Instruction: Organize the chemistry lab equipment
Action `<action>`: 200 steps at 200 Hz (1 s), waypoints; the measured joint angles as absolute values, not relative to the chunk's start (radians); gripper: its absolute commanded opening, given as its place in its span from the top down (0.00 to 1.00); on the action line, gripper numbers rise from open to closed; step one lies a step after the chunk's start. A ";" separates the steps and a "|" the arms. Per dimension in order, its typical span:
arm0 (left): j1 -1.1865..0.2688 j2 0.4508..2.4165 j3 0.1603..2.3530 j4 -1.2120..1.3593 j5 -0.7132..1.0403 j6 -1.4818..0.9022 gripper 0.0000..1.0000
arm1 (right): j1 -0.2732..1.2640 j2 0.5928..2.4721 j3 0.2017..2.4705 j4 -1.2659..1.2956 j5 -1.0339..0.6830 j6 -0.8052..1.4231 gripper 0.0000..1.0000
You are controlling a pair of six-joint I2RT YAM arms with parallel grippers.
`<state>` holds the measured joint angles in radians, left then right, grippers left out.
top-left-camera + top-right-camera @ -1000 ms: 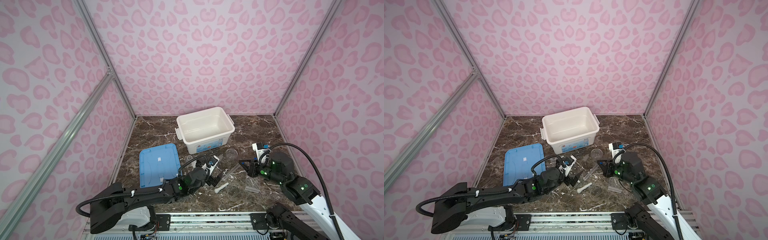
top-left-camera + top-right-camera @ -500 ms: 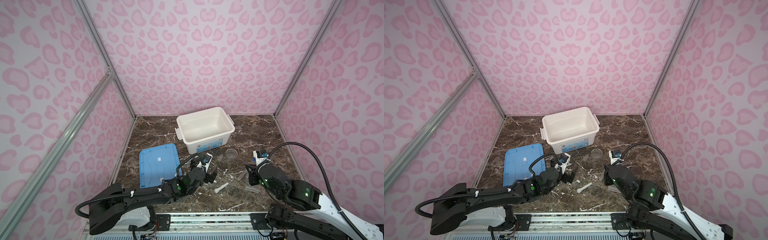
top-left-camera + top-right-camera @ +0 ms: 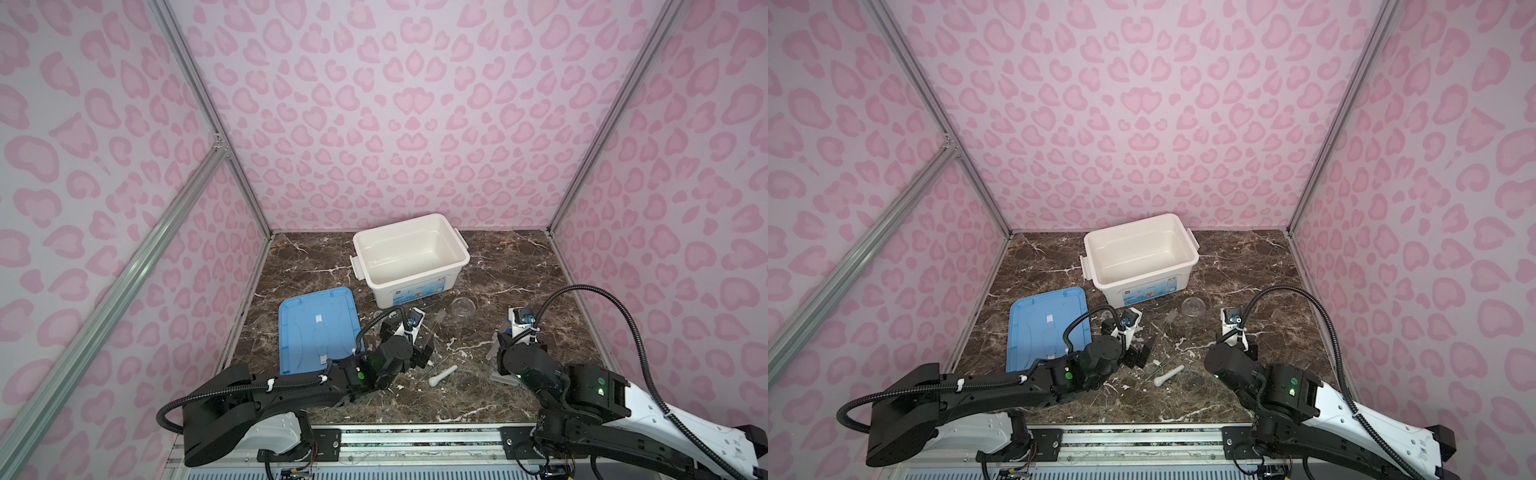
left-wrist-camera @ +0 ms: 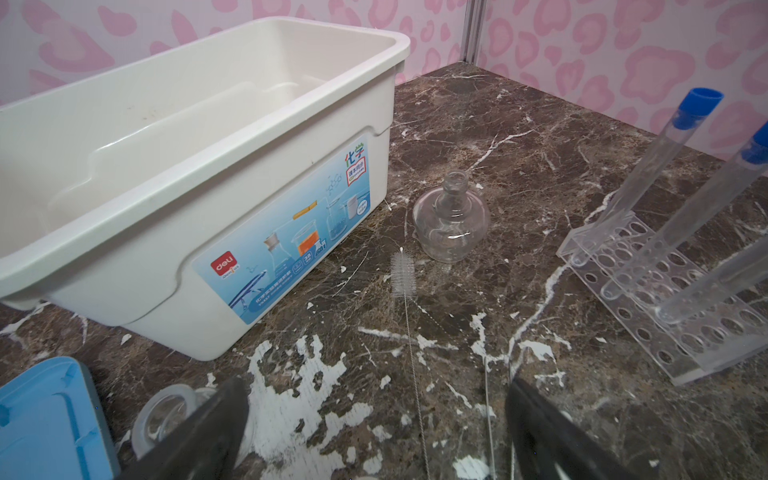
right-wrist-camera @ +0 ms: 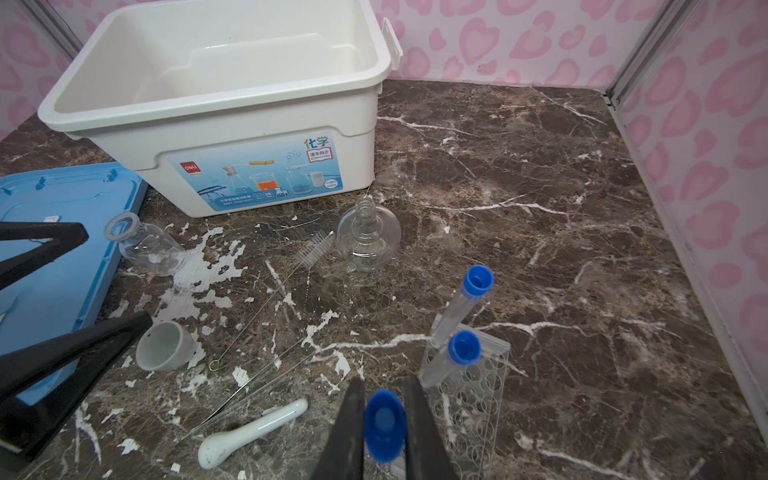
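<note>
Find the blue lid [image 3: 318,328] flat beside the tabletop's left edge. Just right of it, note the left gripper [image 4: 374,399] held low, fingers spread wide, gripping nothing. Around it, log the loose pieces: a clear glass bottle [image 5: 145,247] on its side, mouth toward the lid; a small white mortar bowl [image 5: 164,347]; wire test-tube brushes [image 4: 403,276]; a white pestle [image 5: 253,432] flat near the front edge, long axis slanting from bulb end at front left to slim end at back right. At back centre, note the white bin [image 3: 457,253], lid off. Before its right corner, see a squat round glass flask [image 4: 451,224] upright, neck up. Toward the front right, locate the clear tube rack [image 4: 648,291] holding two blue-capped test tubes [image 5: 461,307], both leaning, caps up. Close by the rack's near end, observe the right gripper [image 5: 384,386] clamped on a third blue-capped tube [image 5: 384,426], cap uppermost, body hidden behind it; treat the long axis as slanted, well off upright. Judge the step in hand as racking this tube. Next, line the hidden lower end over a free hole, lower along the axis, then release.
</note>
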<state>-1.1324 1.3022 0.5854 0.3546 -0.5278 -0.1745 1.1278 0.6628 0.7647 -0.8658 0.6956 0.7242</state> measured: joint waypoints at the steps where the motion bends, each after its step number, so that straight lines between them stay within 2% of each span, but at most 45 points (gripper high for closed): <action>1: -1.132 1.303 0.585 0.354 -0.528 -0.175 0.02 | 1.128 0.663 0.765 -0.866 0.696 0.725 0.93; 112: -1.132 1.328 0.590 0.343 -0.526 -0.189 0.02 | 1.143 0.669 0.768 -0.992 0.730 0.826 0.94; 200: -1.132 1.333 0.593 0.342 -0.522 -0.189 0.02 | 1.143 0.628 0.714 -0.978 0.740 0.837 0.94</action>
<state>-1.1324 1.3327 0.5934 0.3420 -0.5224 -0.1894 1.1431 0.6281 0.7143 -0.9779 0.7403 0.8371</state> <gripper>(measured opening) 0.977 0.139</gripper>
